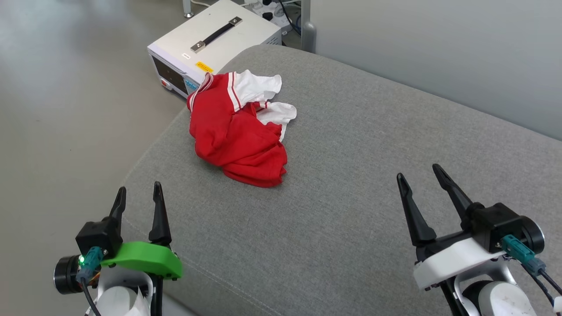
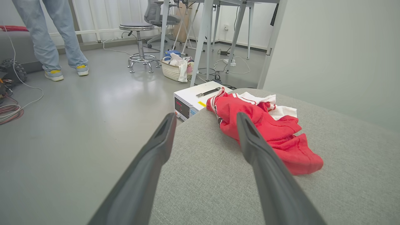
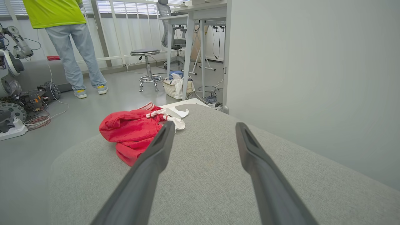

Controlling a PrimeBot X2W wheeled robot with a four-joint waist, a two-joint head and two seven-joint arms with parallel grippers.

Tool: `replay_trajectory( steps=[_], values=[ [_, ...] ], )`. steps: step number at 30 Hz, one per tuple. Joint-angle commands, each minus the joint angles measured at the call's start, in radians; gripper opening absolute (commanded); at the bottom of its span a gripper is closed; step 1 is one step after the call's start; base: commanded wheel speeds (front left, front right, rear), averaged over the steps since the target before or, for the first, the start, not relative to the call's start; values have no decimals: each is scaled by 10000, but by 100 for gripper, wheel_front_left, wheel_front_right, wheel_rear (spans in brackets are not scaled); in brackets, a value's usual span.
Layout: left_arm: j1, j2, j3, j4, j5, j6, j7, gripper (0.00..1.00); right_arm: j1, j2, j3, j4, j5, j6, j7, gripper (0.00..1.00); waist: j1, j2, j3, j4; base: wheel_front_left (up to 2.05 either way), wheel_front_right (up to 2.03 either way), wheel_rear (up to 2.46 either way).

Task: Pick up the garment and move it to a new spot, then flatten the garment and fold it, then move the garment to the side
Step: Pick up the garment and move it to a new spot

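Note:
The garment [image 1: 237, 131] lies crumpled in a heap near the far left corner of the grey cushion [image 1: 351, 175], red cloth with white sleeves and striped trim showing; its number is hidden in the folds. In the wrist views the garment [image 2: 265, 131] [image 3: 132, 131] sits well ahead of the fingers. My left gripper [image 1: 138, 197] hovers open over the cushion's near left edge, apart from the shirt. My right gripper [image 1: 419, 173] stands open at the near right, nothing between its fingers.
A white box-shaped device with a black handle [image 1: 210, 48] stands on the floor just beyond the cushion's far left corner. A person in jeans [image 2: 50, 37] stands farther off, near a stool [image 2: 139, 43], a basket [image 2: 173, 68] and table legs. A grey wall [image 1: 439, 44] rises behind the cushion.

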State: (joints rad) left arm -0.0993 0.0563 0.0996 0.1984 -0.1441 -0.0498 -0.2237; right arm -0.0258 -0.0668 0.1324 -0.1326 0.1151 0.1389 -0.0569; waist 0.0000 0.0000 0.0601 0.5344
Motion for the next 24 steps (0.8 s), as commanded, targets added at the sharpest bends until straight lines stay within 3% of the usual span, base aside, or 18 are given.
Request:
replay_trajectory(
  steps=[1,8,11,15,16,24],
  values=[
    [-351,6,15,156,-79,-96,-106,100,-229,-112,25,-149,-79,-73,46,100,0,0,267,36,0,0,0],
    [-1867,302,-176,1234,-389,-450,-179,100,-819,-643,74,-845,-156,-78,661,100,0,0,1413,-235,0,0,0],
    [-2843,522,-373,1889,-634,-600,298,100,-1066,-912,59,-1174,-160,-80,944,100,0,0,1963,-395,0,0,0],
    [-4280,941,-594,2768,-1185,-749,1154,100,-1443,-1217,54,-1596,-177,-82,1272,100,0,0,2800,-781,0,0,0],
    [-5264,1388,-783,3453,-1600,-788,2029,100,-1698,-1337,69,-1811,-175,-82,1413,100,0,0,3395,-1215,0,0,0],
    [-7261,2777,-1768,5312,-3402,-806,4517,100,-2199,-1473,129,-1928,-129,-82,1431,100,0,0,4559,-2220,0,0,0]
  ],
)
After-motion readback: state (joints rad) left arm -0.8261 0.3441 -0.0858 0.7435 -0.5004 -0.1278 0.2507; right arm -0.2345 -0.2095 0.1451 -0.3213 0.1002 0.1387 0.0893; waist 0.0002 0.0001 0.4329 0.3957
